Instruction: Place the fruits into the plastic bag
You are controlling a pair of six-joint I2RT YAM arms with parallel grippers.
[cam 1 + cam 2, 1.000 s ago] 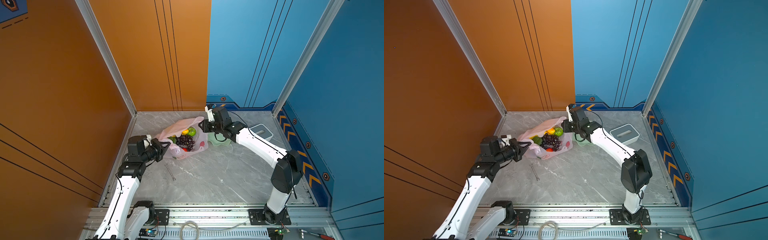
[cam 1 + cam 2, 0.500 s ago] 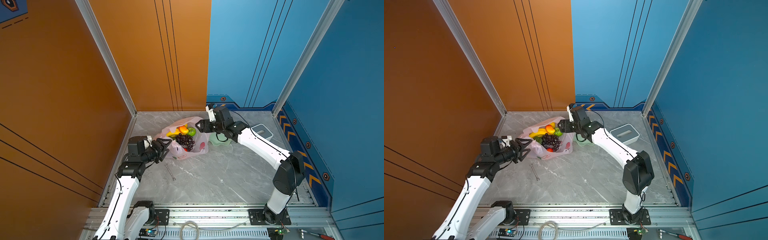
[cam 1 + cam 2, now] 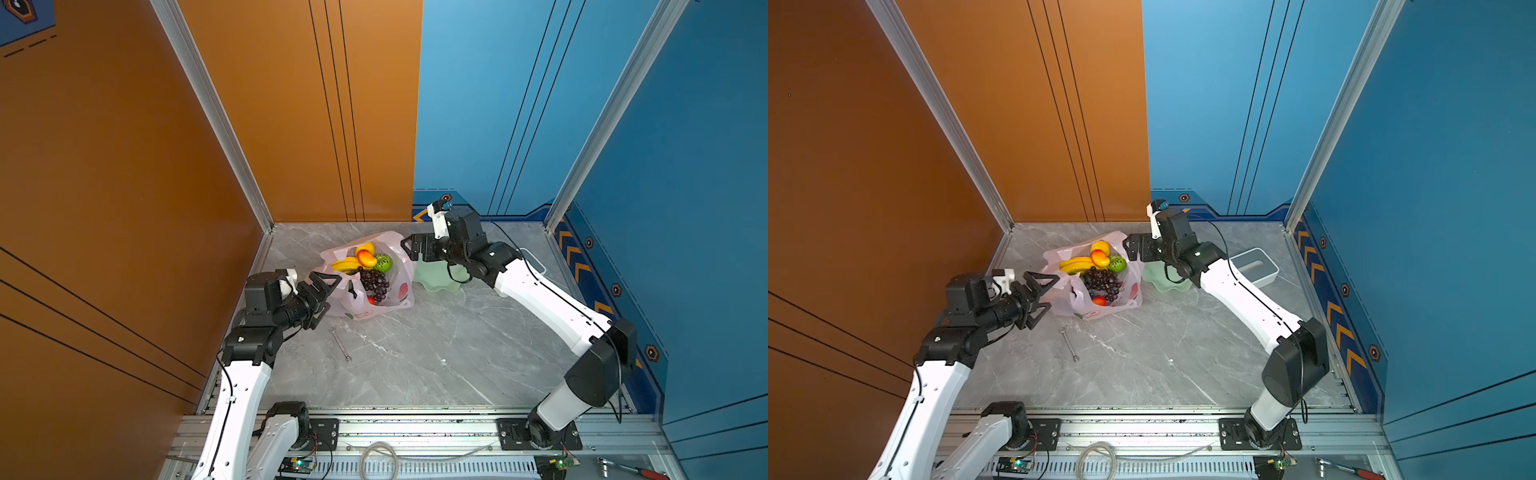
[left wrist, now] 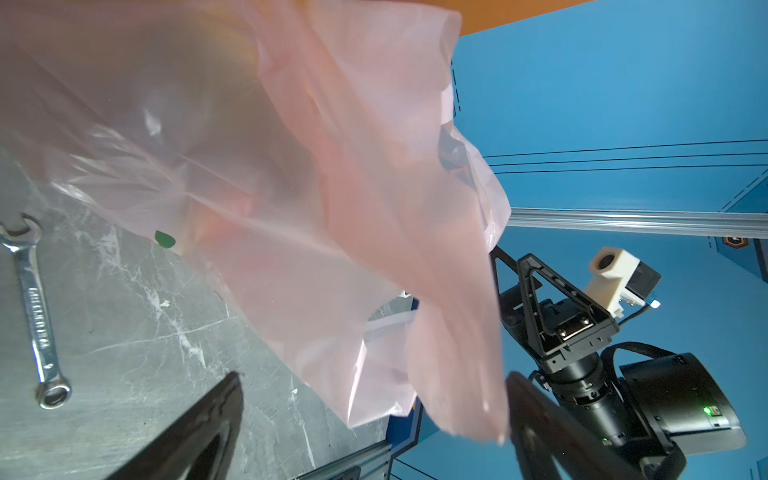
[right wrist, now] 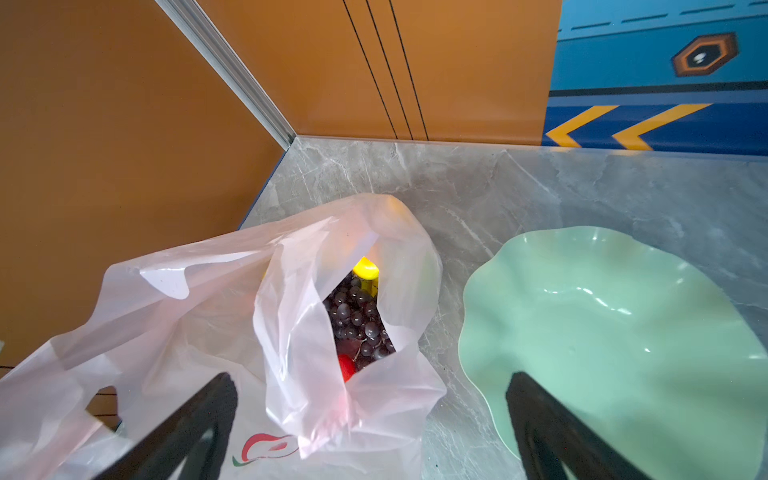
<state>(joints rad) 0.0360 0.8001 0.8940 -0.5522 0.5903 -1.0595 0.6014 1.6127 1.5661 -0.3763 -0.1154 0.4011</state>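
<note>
Fruits (image 3: 374,282) inside plastic bag (image 3: 357,305); fingers of both grippers spread wide.
Bag pale pink, red fruit print, 11 o'clock on table (image 3: 415,365); left gripper (image 3: 326,296) at its 8, right gripper (image 3: 409,251) at 2. Wrench (image 4: 35,307) lettering unreadable.

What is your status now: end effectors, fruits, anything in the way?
Open: left end effector, right end effector. Visible fruits inside plastic bag. Loose wrench on table, apart from bag.

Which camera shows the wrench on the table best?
The left wrist view: the wrench lies whole and close, its open and ring ends both clear, apart from the plastic bag. In both top views it is only a small sliver. The right wrist view does not show it.
</note>
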